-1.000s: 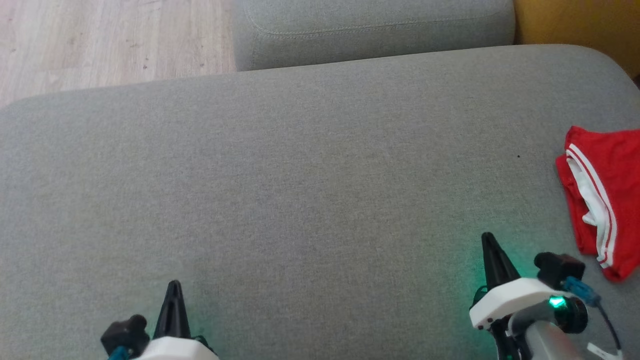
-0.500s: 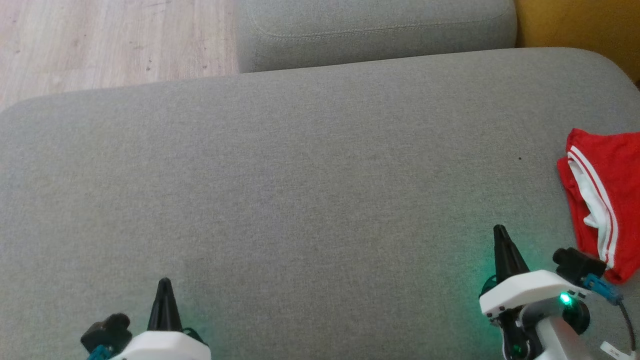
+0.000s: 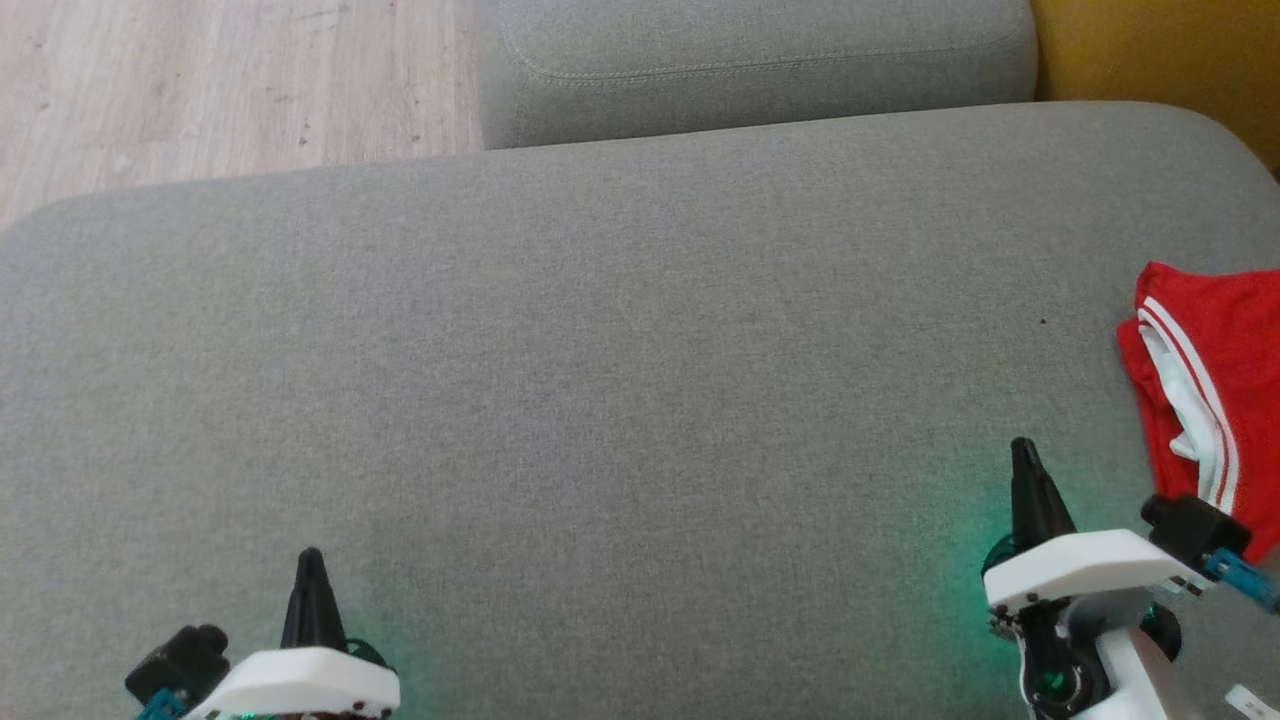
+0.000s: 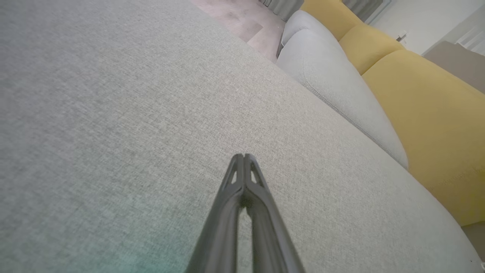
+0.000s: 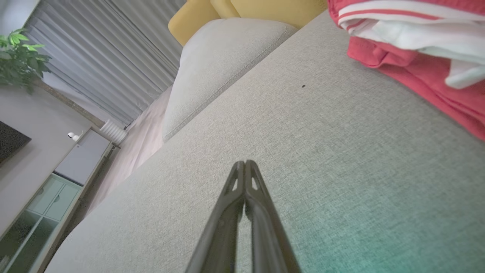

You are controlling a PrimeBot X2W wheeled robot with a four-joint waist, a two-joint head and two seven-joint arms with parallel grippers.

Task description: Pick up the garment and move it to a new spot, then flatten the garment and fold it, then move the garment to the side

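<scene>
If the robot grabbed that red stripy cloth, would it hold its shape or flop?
Probably flop: the red garment lies in soft folds and bunched layers, so it would likely hang limp. It looks thin, so it is likely light. Pushed across the textured grey cushion, it would probably wrinkle rather than slide.

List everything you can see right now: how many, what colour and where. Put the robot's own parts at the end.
garment: one, red with white stripes, at the right edge of the big cushion
big cushion: one, grey, under both pincers
far cushion: one, grey, beyond the big cushion
yellow upholstery: one stretch, yellow, far right corner
floor: pale wood, far left
plant: one, green, upper left of the right wrist view
curtains: grey, beside the plant
left pincer: one, dark fingers, shut, lower left
right pincer: one, dark fingers, shut, lower right, fingers apart from the garment
</scene>
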